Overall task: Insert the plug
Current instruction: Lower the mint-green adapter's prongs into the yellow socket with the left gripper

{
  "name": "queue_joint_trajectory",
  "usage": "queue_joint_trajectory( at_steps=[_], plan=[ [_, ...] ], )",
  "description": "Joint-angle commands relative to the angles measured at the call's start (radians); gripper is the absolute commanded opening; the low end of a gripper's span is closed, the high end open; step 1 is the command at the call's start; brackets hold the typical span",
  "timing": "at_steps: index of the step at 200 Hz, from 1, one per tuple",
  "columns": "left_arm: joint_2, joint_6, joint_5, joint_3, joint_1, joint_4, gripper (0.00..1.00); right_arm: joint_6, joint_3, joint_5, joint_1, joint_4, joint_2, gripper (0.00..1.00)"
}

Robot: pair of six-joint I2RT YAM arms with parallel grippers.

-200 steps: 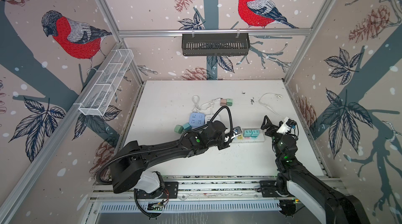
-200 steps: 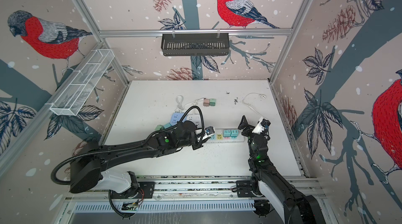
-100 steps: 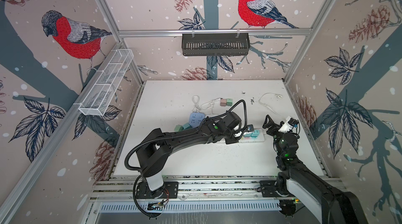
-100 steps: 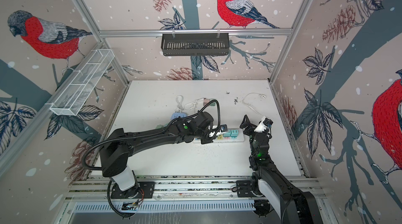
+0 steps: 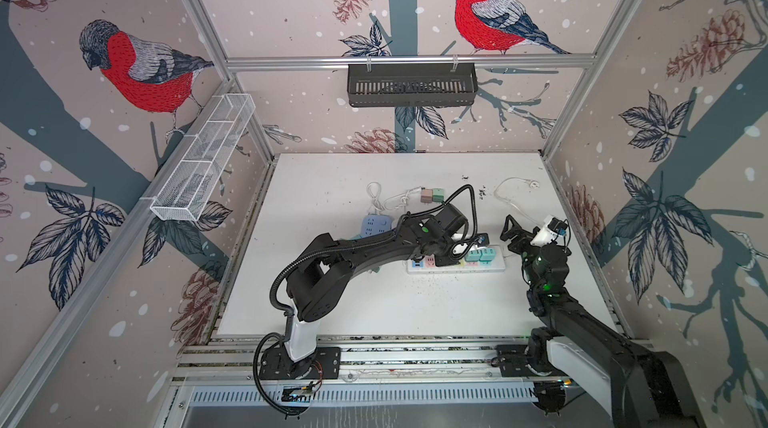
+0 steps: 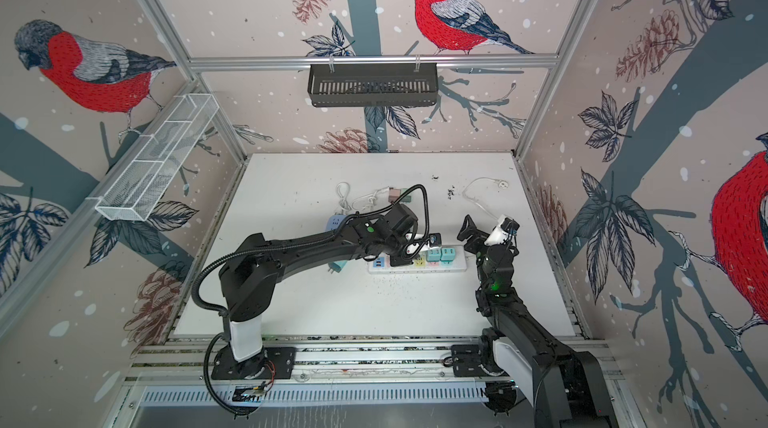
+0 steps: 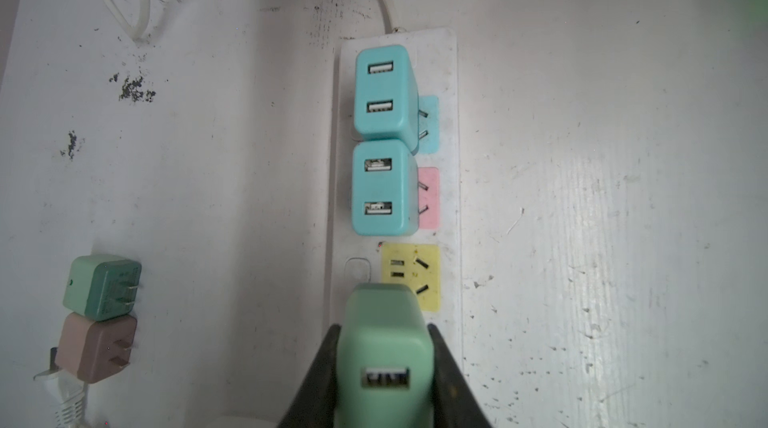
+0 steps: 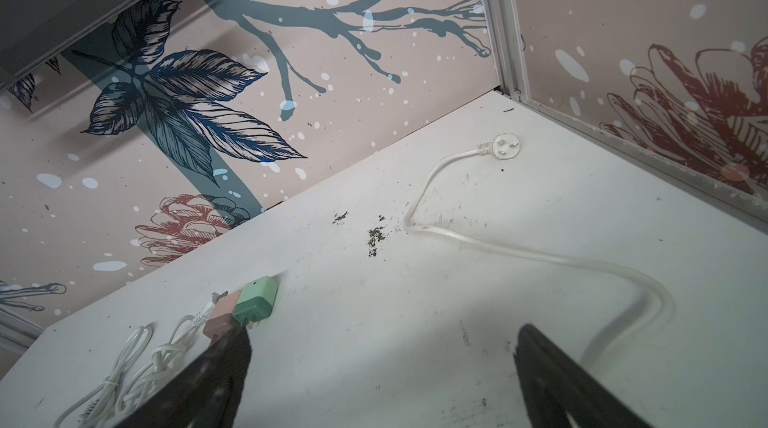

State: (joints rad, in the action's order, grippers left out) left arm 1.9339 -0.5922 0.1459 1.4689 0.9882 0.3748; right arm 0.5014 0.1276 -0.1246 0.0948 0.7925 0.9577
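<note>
Left wall: white mesh basket (image 5: 203,162), mounted, off the table (image 5: 332,305). Next, a blue socket cube (image 5: 375,224) on the table, partly behind the left arm (image 5: 357,253). The left arm reaches across to the white power strip (image 5: 453,269) lying mid-table.

The left jaws are clamped tight on a mint-green plug (image 7: 384,357), one black finger (image 7: 322,367) pressed on each side. The USB port faces the wrist camera. The plug sits over the strip, its front end overlapping the corner of the yellow socket (image 7: 411,276). Prongs are hidden, so I cannot tell if they touch or are in.

Farther along the strip two teal chargers (image 7: 384,93) (image 7: 382,189) are plugged in side by side, touching each other (pink and teal socket faces peek out beside them).

Toward the back of the table a green adapter (image 5: 437,195) and a brown adapter (image 5: 427,195) lie touching, prongs out, next to coiled white cords (image 5: 395,199).

On the right, the right arm (image 5: 582,322) holds its jaws spread wide and empty, raised just beyond the strip's right end. Its fingers (image 8: 226,363) are well apart with bare table between. Behind them a loose white cable (image 8: 540,257) ends in a white wall plug (image 8: 505,146) near the back right corner.
</note>
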Motion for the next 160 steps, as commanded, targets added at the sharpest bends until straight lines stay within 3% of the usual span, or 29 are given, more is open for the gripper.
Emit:
queue_joint_trajectory(
  at_steps=[1,69,160],
  plan=[
    [0.034,-0.018,0.049,0.033,-0.011,0.021,0.0,0.01,0.005,0.023,-0.008,-0.004,-0.001,1.0],
    [0.172,-0.014,0.099,0.21,-0.013,0.18,0.0,0.061,-0.054,0.009,-0.062,0.0,-0.085,1.0],
    [0.131,-0.02,0.159,0.128,-0.017,0.104,0.0,0.073,-0.054,0.005,-0.069,-0.003,-0.086,1.0]
  ],
)
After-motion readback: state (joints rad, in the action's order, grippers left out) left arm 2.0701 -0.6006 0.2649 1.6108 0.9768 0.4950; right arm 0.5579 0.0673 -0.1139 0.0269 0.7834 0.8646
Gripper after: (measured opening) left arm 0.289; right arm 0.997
